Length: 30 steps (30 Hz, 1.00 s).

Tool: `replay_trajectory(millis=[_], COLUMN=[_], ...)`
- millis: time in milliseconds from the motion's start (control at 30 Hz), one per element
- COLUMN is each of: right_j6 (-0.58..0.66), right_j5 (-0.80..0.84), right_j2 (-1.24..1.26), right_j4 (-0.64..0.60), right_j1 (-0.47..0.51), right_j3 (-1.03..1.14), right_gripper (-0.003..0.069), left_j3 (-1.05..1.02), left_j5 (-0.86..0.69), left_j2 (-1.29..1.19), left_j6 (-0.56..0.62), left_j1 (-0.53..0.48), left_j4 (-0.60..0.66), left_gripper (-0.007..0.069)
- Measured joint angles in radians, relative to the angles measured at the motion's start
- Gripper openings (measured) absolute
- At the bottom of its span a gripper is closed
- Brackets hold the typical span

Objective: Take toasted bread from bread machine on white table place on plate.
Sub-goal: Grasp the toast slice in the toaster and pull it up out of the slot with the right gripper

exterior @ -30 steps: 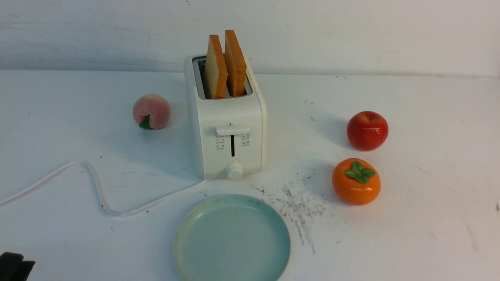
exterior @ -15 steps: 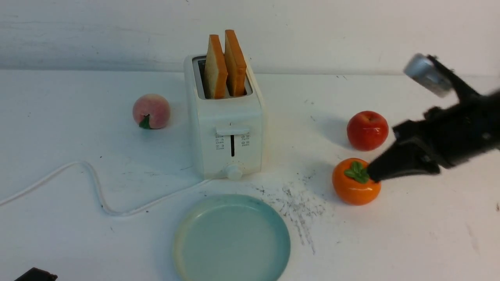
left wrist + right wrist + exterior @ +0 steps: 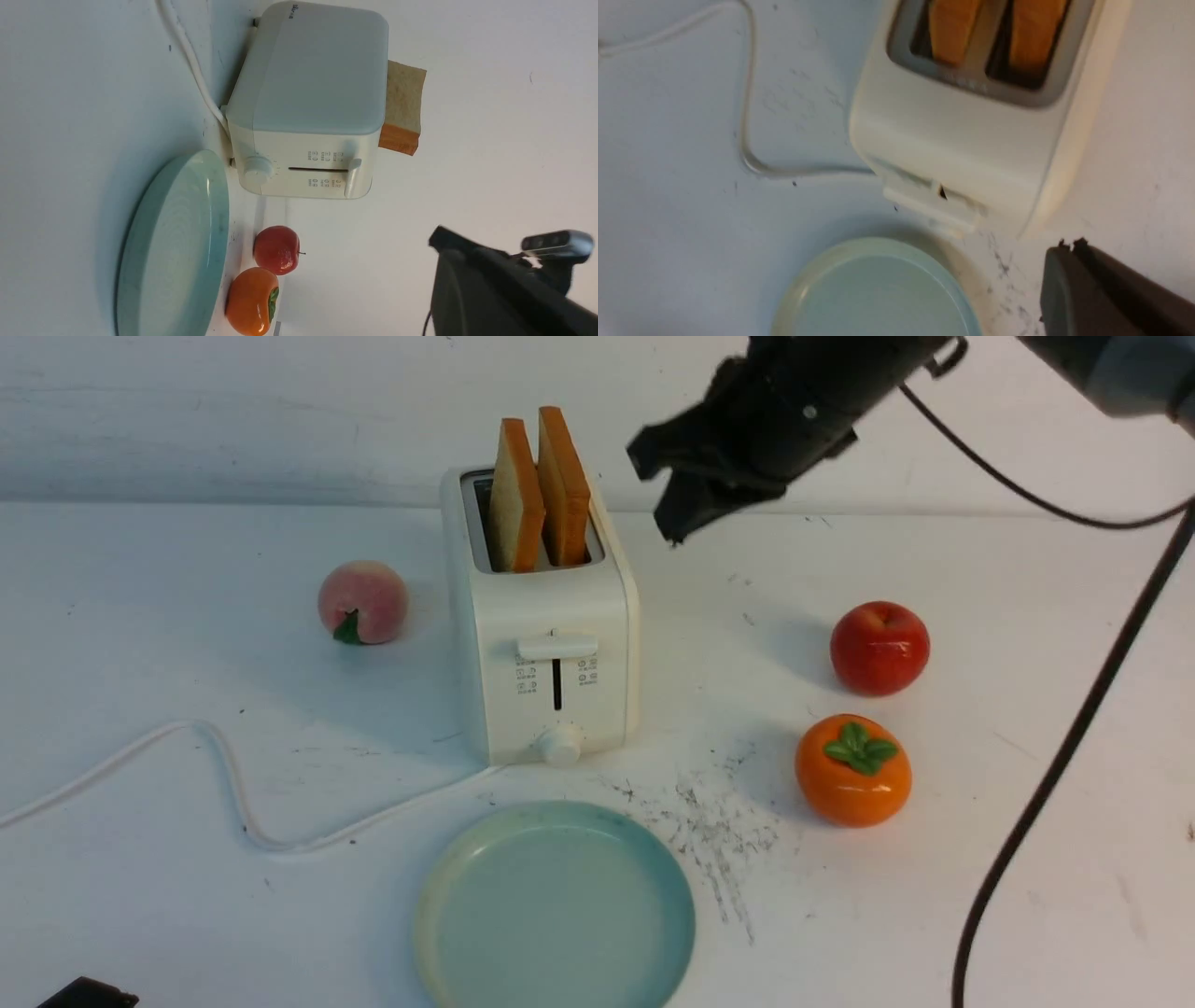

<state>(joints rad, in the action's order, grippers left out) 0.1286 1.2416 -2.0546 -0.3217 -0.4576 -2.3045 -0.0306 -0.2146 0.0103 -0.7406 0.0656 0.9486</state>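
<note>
Right gripper (image 3: 674, 525) is hovering high over the white table (image 3: 140, 616), and we are watching it hang near the right side of the bread machine (image 3: 551, 616), about level with the tops of the slices and clear of them. Its fingers (image 3: 1059, 289) are pressing flat against each other, closed tight, and we are seeing nothing caught between them. A black cable (image 3: 1055, 775) is trailing down from that arm.

We are finding the toasted bread (image 3: 518, 509) standing upright in the bread machine, one slice in each slot, side by side, both poking well out of the top with their orange-brown crusts facing us. The plate (image 3: 555, 905) is lying flat on the table just in front of the machine, near its round knob (image 3: 561, 745), and a white cord (image 3: 233, 784) is snaking off to the left.

A peach (image 3: 362, 602) is resting left of the machine, while a red apple (image 3: 879, 648) and an orange persimmon (image 3: 852, 770) are sitting close together well off to its right. As for the left gripper, it is closed and we are not getting it in shot; only a dark corner of the left arm (image 3: 86, 995) is peeking in at the near left edge, so we cannot tell whether it has hold of anything.
</note>
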Motion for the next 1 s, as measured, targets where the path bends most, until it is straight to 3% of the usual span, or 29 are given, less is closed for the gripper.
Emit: replay_trajectory(millis=[267, 400, 500, 700, 1000], right_j6=[-0.012, -0.015, -0.015, -0.015, -0.015], right_j5=[-0.137, -0.256, -0.304, -0.375, -0.438], right_j2=[-0.035, -0.043, -0.073, -0.158, -0.212], right_j4=[0.043, 0.105, 0.121, 0.129, 0.149], right_j1=[-0.074, -0.073, -0.071, -0.071, -0.071], right_j3=[-0.069, -0.071, -0.073, -0.073, -0.073], right_gripper=[0.0033, 0.0113, 0.0225, 0.0367, 0.0383], left_j3=[0.0, 0.0, 0.0, 0.0, 0.0], left_j5=[0.03, 0.032, 0.032, 0.032, -0.003], left_j2=[0.0, 0.0, 0.0, 0.0, 0.0], left_j6=[0.067, 0.073, 0.074, 0.075, 0.077], left_j1=[0.0, 0.0, 0.0, 0.0, 0.0], left_j4=[-0.002, -0.002, -0.002, -0.002, -0.002], left_gripper=[-0.0013, -0.0013, -0.0013, -0.0011, -0.0003])
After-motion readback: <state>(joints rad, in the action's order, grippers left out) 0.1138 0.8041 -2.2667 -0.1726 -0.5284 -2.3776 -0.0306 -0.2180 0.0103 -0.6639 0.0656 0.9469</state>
